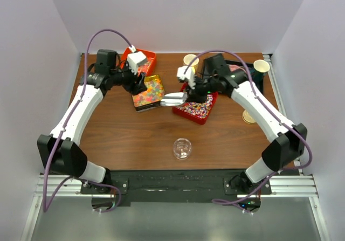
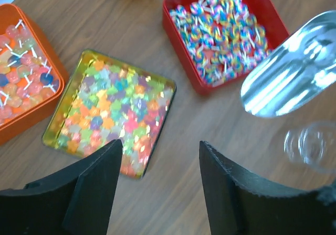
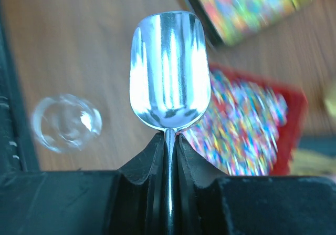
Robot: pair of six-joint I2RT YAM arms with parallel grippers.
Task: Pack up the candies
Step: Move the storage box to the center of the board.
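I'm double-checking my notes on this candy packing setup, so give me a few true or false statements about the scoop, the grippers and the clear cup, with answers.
1. The right gripper is shut on the handle of the metal scoop. True.
2. The scoop is heaped with candies. False: its bowl is empty.
3. The left gripper is open and holds nothing. True.
4. The clear cup sits inside the red tray. False: it stands by itself on the table.

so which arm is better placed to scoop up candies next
Right. The right gripper is shut on the metal scoop, empty, beside the red tray of wrapped candies. The left gripper is open and holds nothing.
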